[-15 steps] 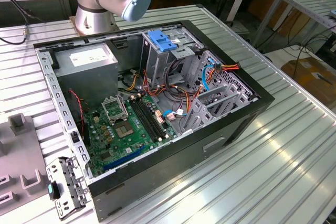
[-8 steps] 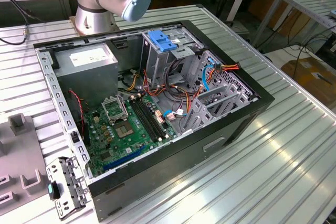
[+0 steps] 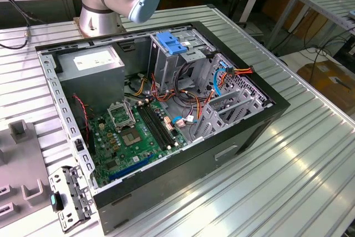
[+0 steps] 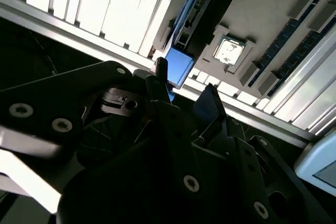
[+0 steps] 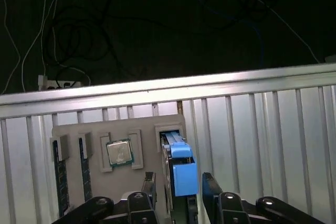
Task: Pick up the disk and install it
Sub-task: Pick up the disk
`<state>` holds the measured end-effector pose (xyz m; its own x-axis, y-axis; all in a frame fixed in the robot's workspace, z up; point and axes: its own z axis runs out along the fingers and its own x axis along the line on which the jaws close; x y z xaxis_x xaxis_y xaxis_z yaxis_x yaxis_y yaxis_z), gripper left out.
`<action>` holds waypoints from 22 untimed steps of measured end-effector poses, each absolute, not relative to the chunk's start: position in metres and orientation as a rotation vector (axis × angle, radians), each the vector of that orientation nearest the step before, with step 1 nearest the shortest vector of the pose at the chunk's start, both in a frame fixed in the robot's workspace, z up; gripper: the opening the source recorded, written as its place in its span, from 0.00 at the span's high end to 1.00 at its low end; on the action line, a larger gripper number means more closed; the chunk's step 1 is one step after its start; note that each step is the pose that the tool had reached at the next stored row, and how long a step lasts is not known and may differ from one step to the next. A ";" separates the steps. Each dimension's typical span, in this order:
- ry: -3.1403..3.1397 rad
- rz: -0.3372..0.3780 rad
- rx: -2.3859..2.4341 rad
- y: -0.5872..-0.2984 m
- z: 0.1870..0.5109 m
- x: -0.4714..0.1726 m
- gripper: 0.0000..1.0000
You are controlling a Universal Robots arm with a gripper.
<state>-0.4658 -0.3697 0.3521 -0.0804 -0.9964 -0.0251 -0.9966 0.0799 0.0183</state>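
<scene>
Now, your gripper (image 5: 179,182) spread, straddling disk (image 5: 176,148) standing on edge in grey holder (image 5: 131,127); disk's long axis runs straight between fingers (image 5: 210,184), blue rail (image 5: 185,174) facing gripper.

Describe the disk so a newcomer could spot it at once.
In the first wrist view, a grey tray lies on the ribbed table. The disk stands on edge in the tray's end slot, between the tips of the open pincer. Its blue rail sets it apart from the square chip and dark memory sticks.
</scene>
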 end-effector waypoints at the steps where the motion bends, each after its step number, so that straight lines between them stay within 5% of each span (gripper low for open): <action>1: 2.286 0.048 -2.146 -0.370 0.351 -0.466 0.52; 22: 2.239 0.043 -2.191 -0.362 0.316 -0.465 0.52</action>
